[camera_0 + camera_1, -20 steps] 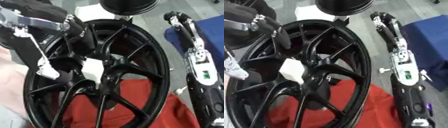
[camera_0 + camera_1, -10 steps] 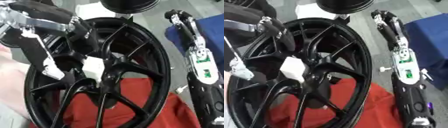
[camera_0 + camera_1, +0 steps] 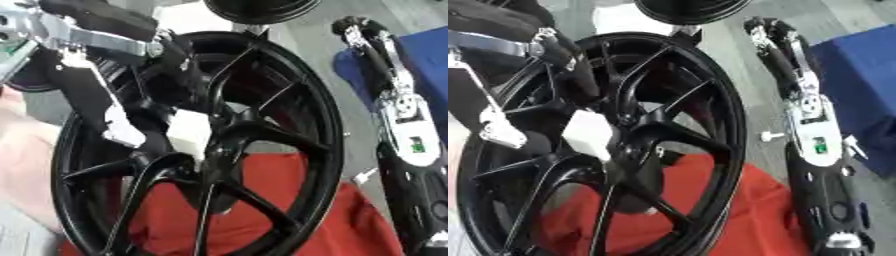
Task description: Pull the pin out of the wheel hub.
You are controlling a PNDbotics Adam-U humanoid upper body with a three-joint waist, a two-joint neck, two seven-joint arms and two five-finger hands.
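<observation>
A black spoked wheel (image 3: 289, 115) stands tilted on a red cloth (image 3: 289, 215). At its hub sits a white blocky piece (image 3: 188, 132), which may be the pin. My left arm comes in from the upper left, and its dark hand (image 3: 171, 52) hovers over the upper spokes, above and left of the hub. How its fingers stand is hidden among the black spokes. My right arm runs up the right side, clear of the wheel, with its hand (image 3: 765, 30) far off at the top right, touching nothing.
A second black round object (image 3: 262, 7) lies beyond the wheel at the top. A blue surface (image 3: 859, 75) is at the right. Grey floor shows between the wheel and the right arm.
My left arm has crept slightly up and to the right over the wheel. The wheel, the white piece and my right arm stay about where they were.
</observation>
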